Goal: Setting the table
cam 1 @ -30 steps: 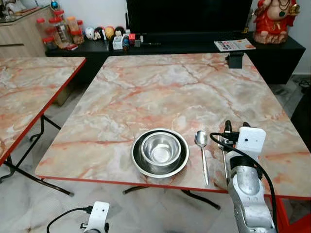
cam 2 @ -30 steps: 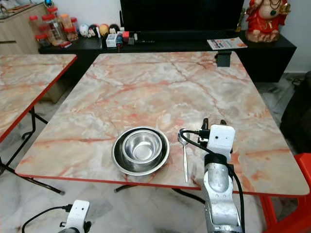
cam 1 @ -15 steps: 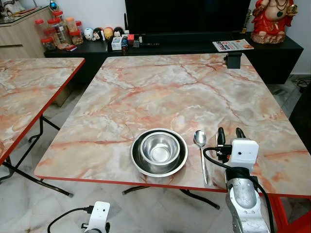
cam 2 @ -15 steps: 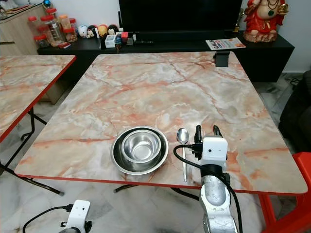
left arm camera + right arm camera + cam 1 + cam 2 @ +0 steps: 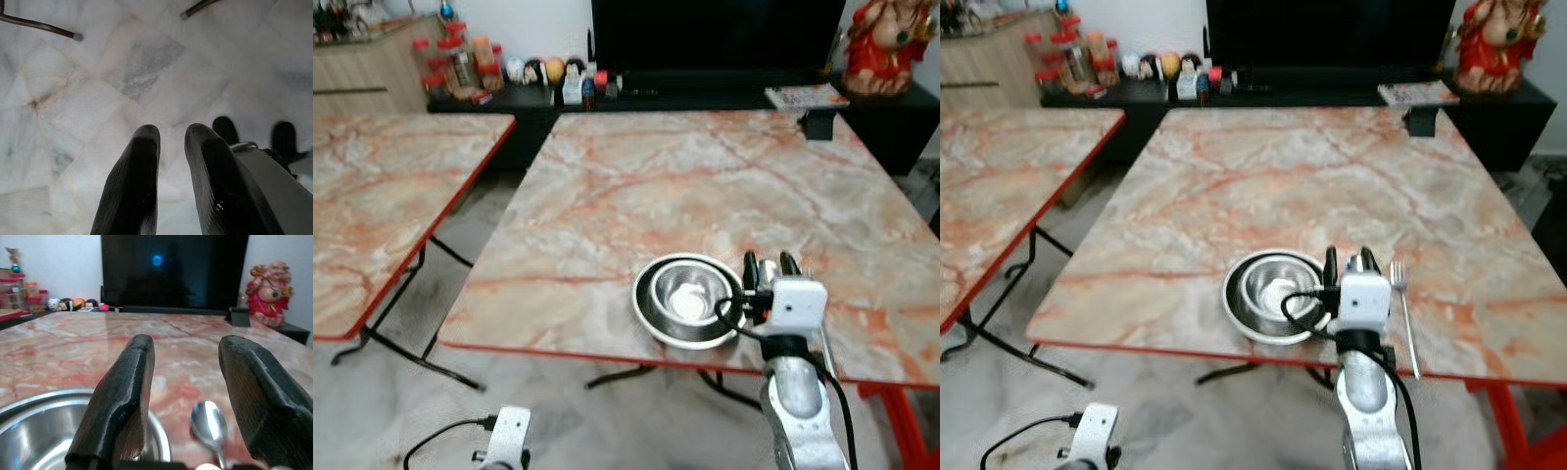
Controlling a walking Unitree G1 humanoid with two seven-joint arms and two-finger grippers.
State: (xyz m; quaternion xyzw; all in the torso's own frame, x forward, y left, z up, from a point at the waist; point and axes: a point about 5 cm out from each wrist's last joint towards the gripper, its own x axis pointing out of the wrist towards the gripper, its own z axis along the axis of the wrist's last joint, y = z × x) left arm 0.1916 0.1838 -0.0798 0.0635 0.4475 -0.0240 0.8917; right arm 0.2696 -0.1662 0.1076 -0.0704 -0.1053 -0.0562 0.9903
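A steel bowl [image 5: 690, 294] sits inside a steel plate [image 5: 646, 313] near the front edge of the marble table [image 5: 705, 186]. My right gripper [image 5: 768, 264] hovers open just right of the bowl. In the right wrist view the spoon [image 5: 209, 423] lies on the table below and between its fingers [image 5: 127, 396]. A fork [image 5: 1402, 304] lies on the table to the right of that gripper. My left arm [image 5: 509, 439] hangs idle below the table edge. My left gripper [image 5: 171, 132] points at the floor with a narrow gap between its fingers and nothing in it.
A second marble table [image 5: 391, 196] stands to the left, with a floor gap between. Behind is a black TV cabinet [image 5: 705, 93] with jars, small figures and a red statue [image 5: 891, 44]. A small black object [image 5: 819, 122] stands at the table's far right corner.
The camera has shifted, so the table sits further right in view. My right gripper has moved left off the fork, which stays on the table, and now hangs over the spoon beside the bowl.
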